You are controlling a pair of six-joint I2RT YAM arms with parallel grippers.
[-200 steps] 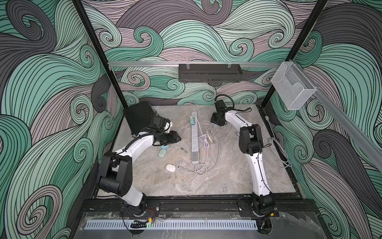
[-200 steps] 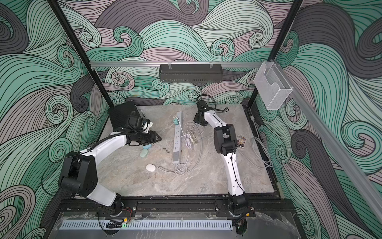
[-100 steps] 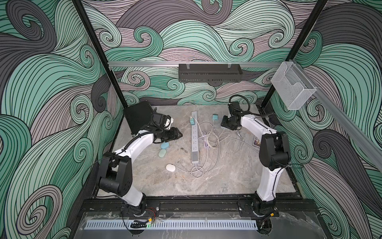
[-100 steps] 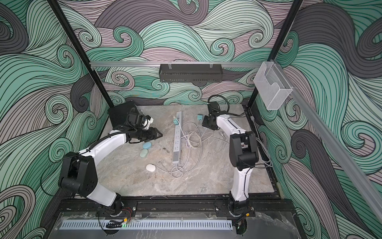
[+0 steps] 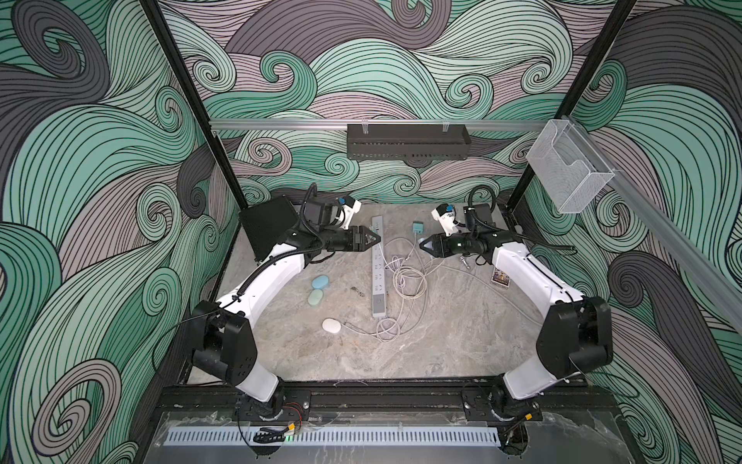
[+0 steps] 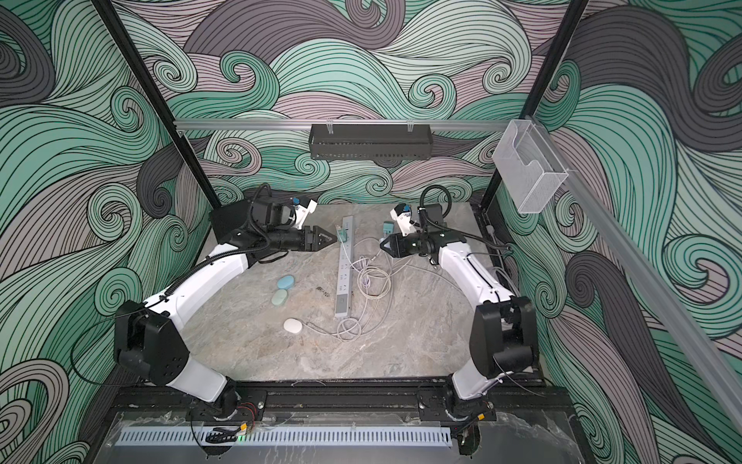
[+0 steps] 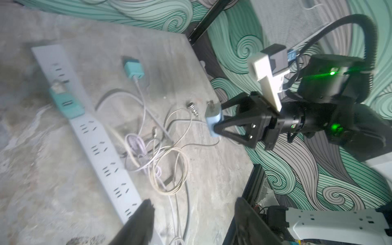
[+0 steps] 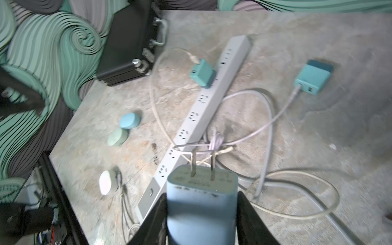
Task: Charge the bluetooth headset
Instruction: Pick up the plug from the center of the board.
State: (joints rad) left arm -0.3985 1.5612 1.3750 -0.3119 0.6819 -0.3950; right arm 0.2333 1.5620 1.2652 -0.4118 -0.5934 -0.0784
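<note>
White headset case (image 5: 331,325): light, slick, I judge; I'd pinch its sides.
Right gripper (image 5: 423,244): clamped on charger (image 8: 201,191).
Left gripper (image 5: 375,240): fingers apart, empty.

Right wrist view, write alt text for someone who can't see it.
The right gripper holds a blue charger, prongs forward, with a grey power strip on the table beyond. A teal adapter sits plugged into the strip; a second teal adapter lies loose beside tangled cables.
</note>
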